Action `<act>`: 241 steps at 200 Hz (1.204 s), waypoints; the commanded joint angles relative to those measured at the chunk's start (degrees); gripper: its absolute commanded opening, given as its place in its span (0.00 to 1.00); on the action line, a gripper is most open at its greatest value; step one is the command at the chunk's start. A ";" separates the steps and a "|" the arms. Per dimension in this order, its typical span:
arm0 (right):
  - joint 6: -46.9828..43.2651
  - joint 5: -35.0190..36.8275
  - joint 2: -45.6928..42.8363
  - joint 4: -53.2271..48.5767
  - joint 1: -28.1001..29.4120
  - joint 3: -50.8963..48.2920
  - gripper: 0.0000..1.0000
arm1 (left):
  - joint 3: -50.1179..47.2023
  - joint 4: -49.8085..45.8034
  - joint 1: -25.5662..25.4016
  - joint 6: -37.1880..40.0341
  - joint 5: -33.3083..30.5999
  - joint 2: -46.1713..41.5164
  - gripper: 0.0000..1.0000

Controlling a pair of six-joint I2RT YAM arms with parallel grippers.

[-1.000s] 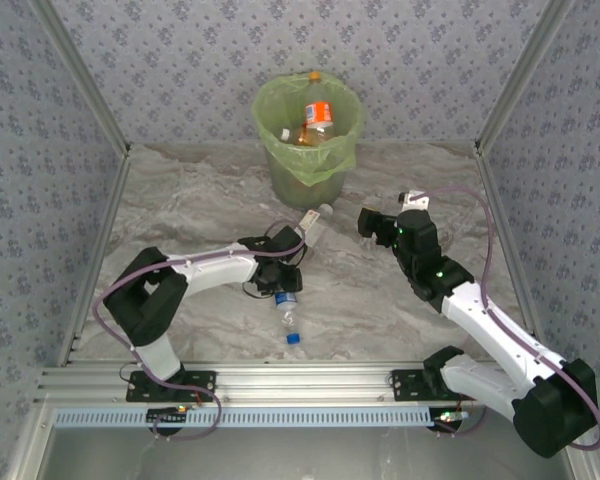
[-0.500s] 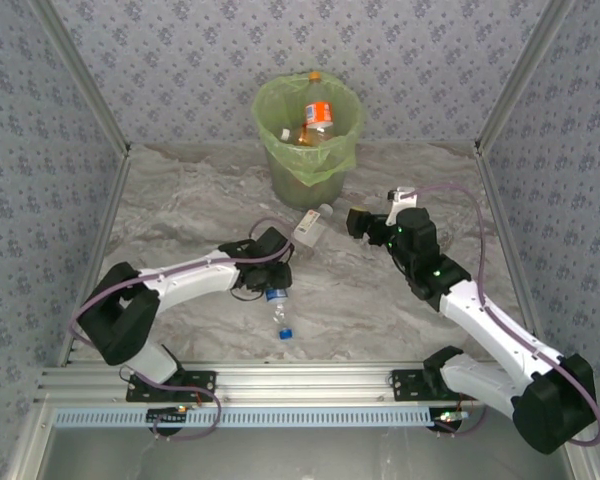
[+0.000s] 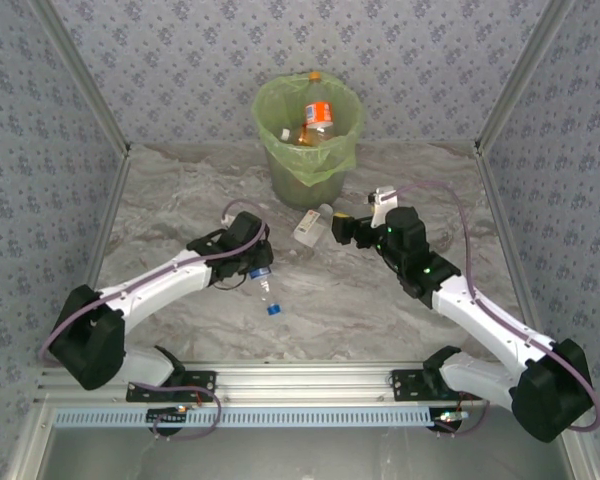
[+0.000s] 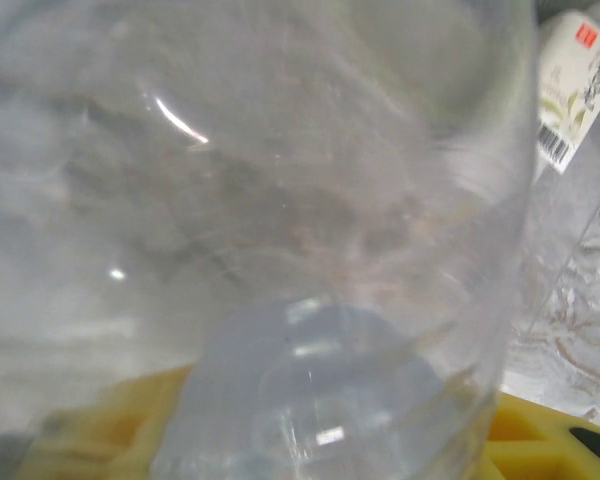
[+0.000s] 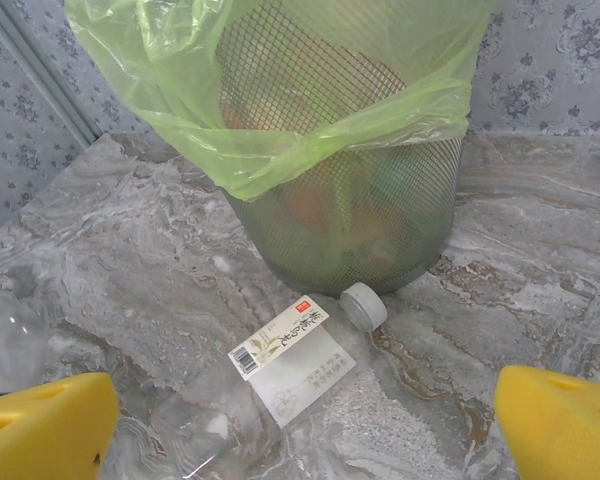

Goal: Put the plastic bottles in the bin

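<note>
**Open right jaws facing the white-labelled bottle at the foot of the bin**

The white-labelled bottle [image 3: 309,226] lies on its side on the table [image 3: 180,200], toward the far edge and just in front of the bin [image 3: 305,175]. Its long axis runs diagonally, with the white cap pointing at the bin's base. The right gripper [image 3: 332,230] is the nearer arm. It sits just beside the bottle on the right-edge side, its jaws spread wide and holding nothing.

In the right wrist view the bottle [image 5: 292,362] lies ahead of the gripper [image 5: 300,425], between the lines of the two yellow pads [image 5: 40,420]. Its axis is slanted rather than square to them, and the cap is nearest the bin [image 5: 350,230]. A grasp would probably call for a short advance and some wrist turn, so that the pads close across the body.

The left gripper [image 3: 255,268] is nearer the table's middle. It is clamped on a clear blue-capped bottle [image 3: 268,292], whose cap points toward the near edge. In the left wrist view that bottle [image 4: 280,200] presses close against the lens. Several other bottles already lie inside the bin.
</note>
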 commanded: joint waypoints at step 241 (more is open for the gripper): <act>0.88 -1.55 2.57 -0.41 3.72 7.30 0.99 | 7.43 18.82 6.31 16.62 -9.02 -14.98 0.44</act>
